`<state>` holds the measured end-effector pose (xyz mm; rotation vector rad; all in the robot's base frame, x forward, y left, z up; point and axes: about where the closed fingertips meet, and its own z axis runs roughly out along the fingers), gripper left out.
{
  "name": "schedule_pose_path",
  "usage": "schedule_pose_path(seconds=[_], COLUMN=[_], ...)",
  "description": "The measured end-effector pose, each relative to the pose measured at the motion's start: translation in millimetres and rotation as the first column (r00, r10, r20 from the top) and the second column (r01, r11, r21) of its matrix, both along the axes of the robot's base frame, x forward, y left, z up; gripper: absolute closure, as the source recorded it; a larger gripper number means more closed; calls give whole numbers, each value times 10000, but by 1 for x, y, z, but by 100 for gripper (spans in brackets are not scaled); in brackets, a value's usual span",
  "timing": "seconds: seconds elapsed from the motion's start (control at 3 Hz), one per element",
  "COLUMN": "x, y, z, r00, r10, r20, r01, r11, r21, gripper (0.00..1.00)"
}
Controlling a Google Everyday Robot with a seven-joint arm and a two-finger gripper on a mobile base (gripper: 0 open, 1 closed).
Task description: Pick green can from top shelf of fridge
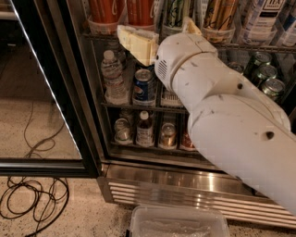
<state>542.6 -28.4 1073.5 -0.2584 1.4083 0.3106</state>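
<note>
While its jaws stand apart and empty at the front edge of the top shelf point(95, 36), the gripper point(155, 28) overlaps an orange can point(138, 9); the green can point(175, 13) stands just right, ungrasped. Risk: closing off-centre could topple it or catch the neighbour.

Lone close view — angled down, hand point(156, 28) at top shelf point(231, 46).

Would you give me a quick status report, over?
Gripper open at top shelf front edge. Green can upright in its lane, not gripped. Orange-red can close beside it.
</note>
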Motion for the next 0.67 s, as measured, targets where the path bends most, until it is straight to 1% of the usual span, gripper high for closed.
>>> schedule_pose_path(seconds=[0.33,0.67], x=[20,35], y=[3,-4], z=[-3,-1], r00=[9998,9978], r10=[-55,-489], r20=[205,447], r01=[63,529], r11=[9993,9943], r21=[-376,-923], gripper=[17,17])
